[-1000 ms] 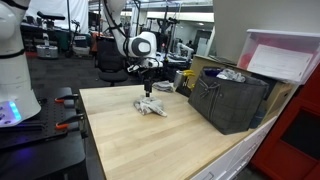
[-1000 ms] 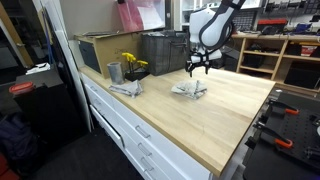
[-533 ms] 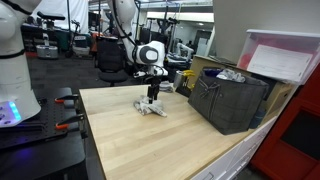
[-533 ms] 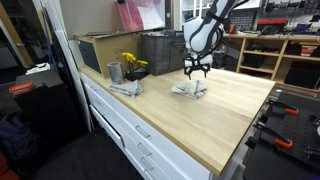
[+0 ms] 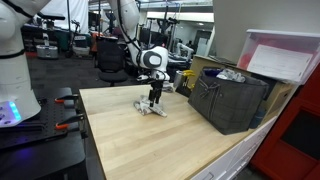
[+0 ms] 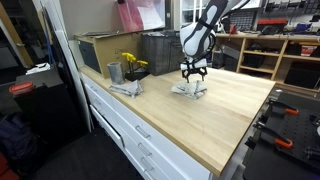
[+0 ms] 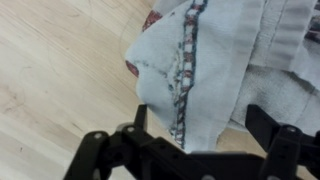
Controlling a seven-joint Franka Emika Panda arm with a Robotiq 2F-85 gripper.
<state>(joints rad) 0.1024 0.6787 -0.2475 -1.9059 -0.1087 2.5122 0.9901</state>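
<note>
Hanging straight down over the wooden table [image 5: 150, 145], your gripper [image 5: 153, 97] sat low on the crumpled white cloth [image 5: 152, 108], which lay near the middle of the tabletop, left of the black crate [image 5: 232, 100] in an exterior view. In the wrist view the jaws stood apart, 1 finger [image 7: 140, 118] on each side of a raised fold with a dark-stitched edge, not clamped on it. A 2nd cloth [image 6: 126, 89], a metal cup [image 6: 114, 72] and a dark pot of yellow flowers sat close together, further left along the table.
</note>
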